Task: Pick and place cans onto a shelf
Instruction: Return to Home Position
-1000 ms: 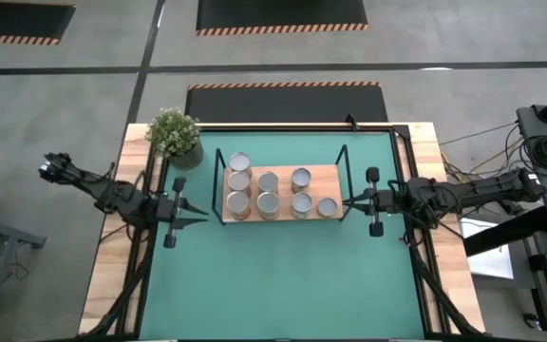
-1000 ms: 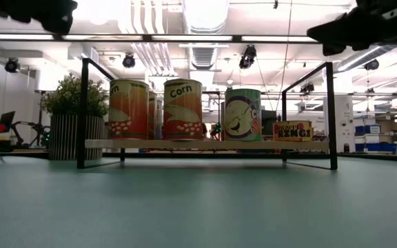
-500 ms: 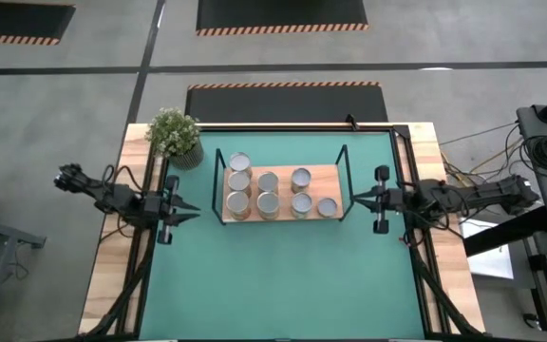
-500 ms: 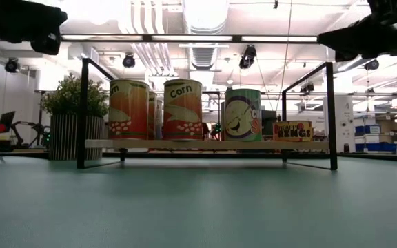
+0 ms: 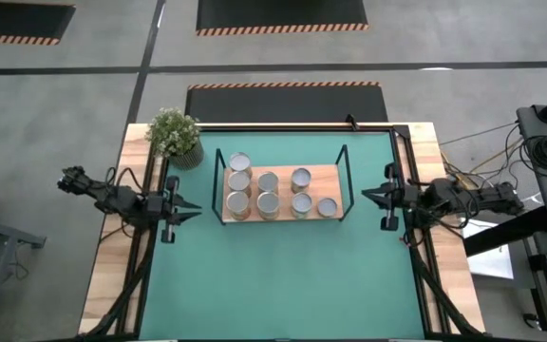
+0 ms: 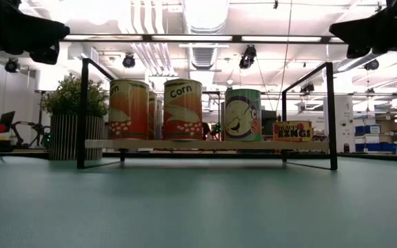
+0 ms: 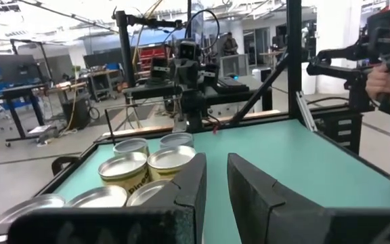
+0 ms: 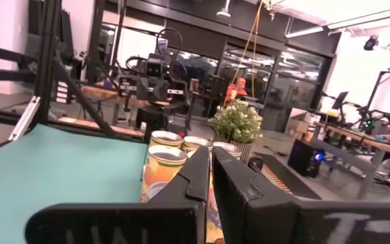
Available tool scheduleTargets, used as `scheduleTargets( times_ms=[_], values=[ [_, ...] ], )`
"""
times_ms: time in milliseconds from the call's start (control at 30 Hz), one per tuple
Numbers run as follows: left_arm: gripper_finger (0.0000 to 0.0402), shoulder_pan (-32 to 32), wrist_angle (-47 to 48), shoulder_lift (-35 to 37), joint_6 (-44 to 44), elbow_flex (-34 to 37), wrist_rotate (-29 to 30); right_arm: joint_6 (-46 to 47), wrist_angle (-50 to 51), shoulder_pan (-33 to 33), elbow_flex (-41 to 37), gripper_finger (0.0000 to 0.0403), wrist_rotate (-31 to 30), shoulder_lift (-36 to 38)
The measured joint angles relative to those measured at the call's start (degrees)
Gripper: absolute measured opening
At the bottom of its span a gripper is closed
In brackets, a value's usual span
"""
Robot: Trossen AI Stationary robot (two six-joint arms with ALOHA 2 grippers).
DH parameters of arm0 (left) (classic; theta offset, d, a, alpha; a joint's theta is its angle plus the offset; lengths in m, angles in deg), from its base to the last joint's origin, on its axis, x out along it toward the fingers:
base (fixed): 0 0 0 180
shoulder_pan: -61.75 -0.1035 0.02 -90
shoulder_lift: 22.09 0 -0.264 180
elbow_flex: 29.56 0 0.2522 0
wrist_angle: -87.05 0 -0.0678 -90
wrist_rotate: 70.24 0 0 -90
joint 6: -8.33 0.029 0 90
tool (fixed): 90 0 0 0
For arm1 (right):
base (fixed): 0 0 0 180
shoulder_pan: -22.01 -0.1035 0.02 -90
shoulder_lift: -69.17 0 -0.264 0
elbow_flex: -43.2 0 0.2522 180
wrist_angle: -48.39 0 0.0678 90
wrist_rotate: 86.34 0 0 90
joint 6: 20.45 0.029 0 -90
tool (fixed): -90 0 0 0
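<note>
Several silver-topped cans [image 5: 268, 191] stand upright on the shelf [image 5: 326, 176], a wooden board in a black wire frame in the middle of the green mat. The low view shows their labelled sides [image 6: 182, 110] on the board [image 6: 205, 145]. My left gripper [image 5: 190, 212] hangs left of the shelf, pointing level at it, shut with nothing between its fingers [image 7: 217, 196]. My right gripper [image 5: 367, 195] hangs right of the shelf, also level, shut and empty [image 8: 210, 169]. Both are clear of the frame, and both show high up in the low view, left [image 6: 19, 34] and right [image 6: 381, 31].
A potted plant [image 5: 174, 135] stands at the mat's far left corner, beside the shelf. The shelf's upright posts [image 6: 83, 114] rise at its corners. Bare green mat [image 5: 283, 275] lies between the shelf and the near edge. A person's hand [image 7: 384, 81] shows beyond the table.
Both arms have drawn back from the shelf and sunk a little: my left gripper toward the table's left edge, my right gripper toward the right edge. Both have stayed shut. The cans and the shelf have not moved.
</note>
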Motion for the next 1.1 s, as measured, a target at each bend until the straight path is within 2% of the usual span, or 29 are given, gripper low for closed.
scheduleTargets(
  times_ms=[233,500,633,800,967,1100],
  values=[
    [0.0042,0.0,0.2,0.0,-1.1,0.8,-0.6,0.2,3.5,0.0,0.0,0.0009,0.1,4.1],
    [0.0042,0.0,0.1,0.0,-1.5,1.3,-0.7,0.7,3.7,0.0,-1.1,0.0009,-0.9,4.1],
    [0.0042,0.0,0.0,0.0,-1.5,2.8,-0.7,2.0,-0.9,0.0,-5.4,0.0009,-0.9,4.1],
    [0.0042,0.0,-6.1,-0.5,-0.8,5.8,-0.7,5.9,2.0,0.0,-5.5,0.0009,0.1,3.6],
    [0.0042,0.0,-6.7,-1.0,0.0,6.0,-0.6,8.5,3.1,0.0,-5.5,0.0009,0.1,3.5],
    [0.0042,0.0,-6.2,-1.2,0.2,5.4,-0.5,4.8,3.8,0.0,-5.5,0.0009,0.1,3.3]
  ],
)
